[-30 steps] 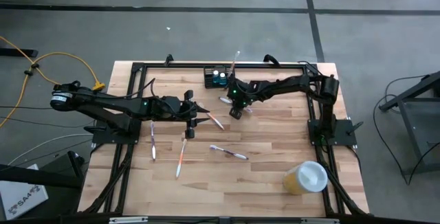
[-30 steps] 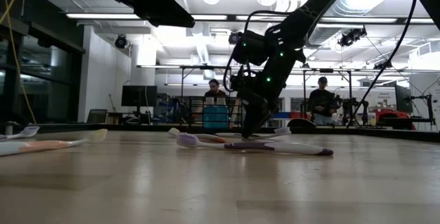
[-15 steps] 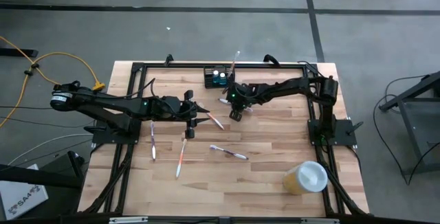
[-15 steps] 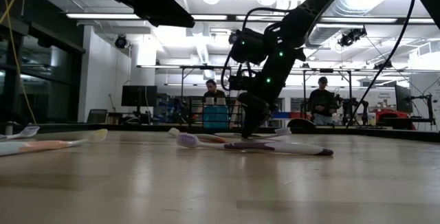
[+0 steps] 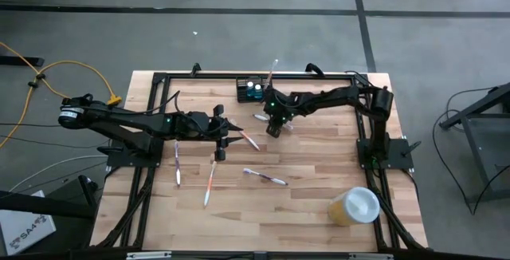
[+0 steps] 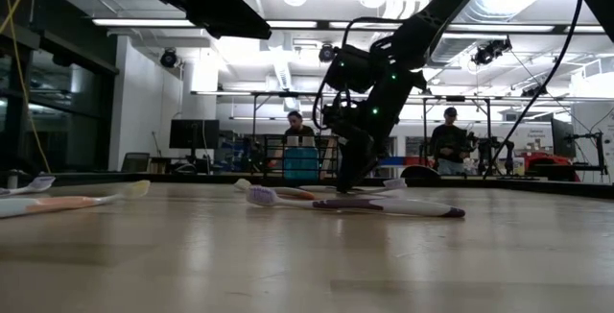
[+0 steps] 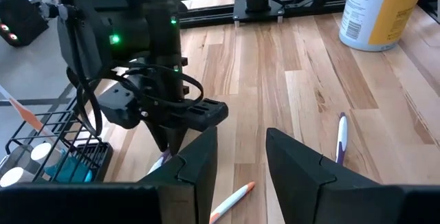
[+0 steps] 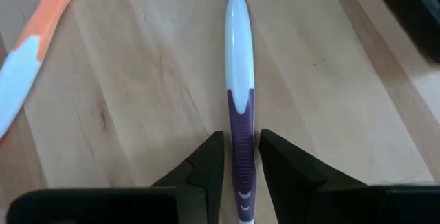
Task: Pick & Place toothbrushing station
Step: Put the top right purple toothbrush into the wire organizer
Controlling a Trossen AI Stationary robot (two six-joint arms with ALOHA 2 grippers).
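Note:
My right gripper [image 8: 241,161] points steeply down at the table's far middle. Its fingers stand on either side of the purple middle part of a purple-and-white toothbrush [image 8: 240,80] lying flat on the wood, with a thin gap on each side. The black caddy [image 5: 250,90] stands just behind, by the far edge, with one brush upright in it. My left gripper [image 7: 240,162] hovers open over the table's left middle, facing the right arm, with nothing between its fingers. An orange-and-white toothbrush [image 5: 249,139] lies between the two grippers.
More toothbrushes lie loose on the wood: one at the left [image 5: 177,164], an orange one [image 5: 209,183] and a purple one [image 5: 265,177] nearer the front. A yellow cup with a white lid [image 5: 355,206] stands at the near right. A black frame [image 5: 362,144] borders the table.

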